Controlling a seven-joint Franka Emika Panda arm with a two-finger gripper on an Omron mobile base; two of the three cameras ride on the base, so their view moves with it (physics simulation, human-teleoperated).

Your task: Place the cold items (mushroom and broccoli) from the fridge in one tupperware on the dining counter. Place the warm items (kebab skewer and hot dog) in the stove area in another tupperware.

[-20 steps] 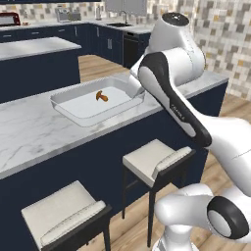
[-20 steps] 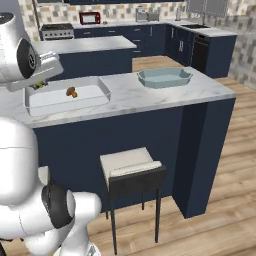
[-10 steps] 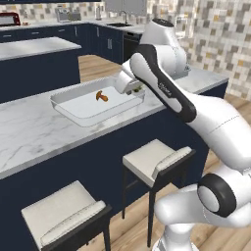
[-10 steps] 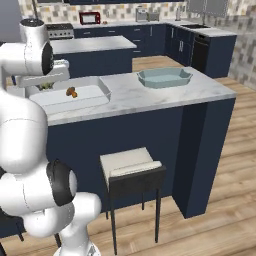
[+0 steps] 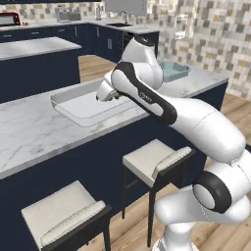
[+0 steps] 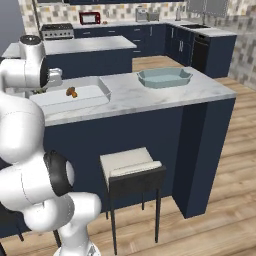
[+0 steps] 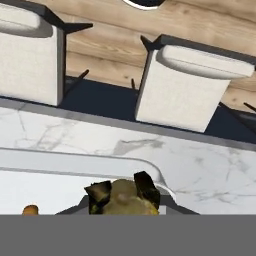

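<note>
**Tool over the white tupperware with a greenish lump between its tips**

In the hand view the tool (image 7: 122,192) has its two dark fingertips (image 7: 146,184) pinched in on a knobbly olive-green lump, which looks like the broccoli (image 7: 124,200), though it is too blurred for me to be sure. The tips sit tight against its sides, so the tool is closed on it.

From the left base view the tool (image 5: 109,94) hangs over the white tupperware (image 5: 78,105), low over its rim. Whether the lump touches the tray floor I cannot tell.

Inside that same tupperware lies a small brown-orange piece, the mushroom (image 6: 71,92), seen from the right base view toward the middle of the tray; its edge shows as an orange spot (image 7: 30,209) in the hand view, just beside the tool.

The white tupperware (image 6: 75,99) rests on the marble bench (image 6: 150,95). Further along the bench, well apart, stands the blue-grey tupperware (image 6: 164,77).

Below the bench front are two stools with pale cushions (image 5: 156,158), the other (image 5: 62,211) nearer the left. Behind everything runs a dark kitchen island (image 5: 37,61).
</note>
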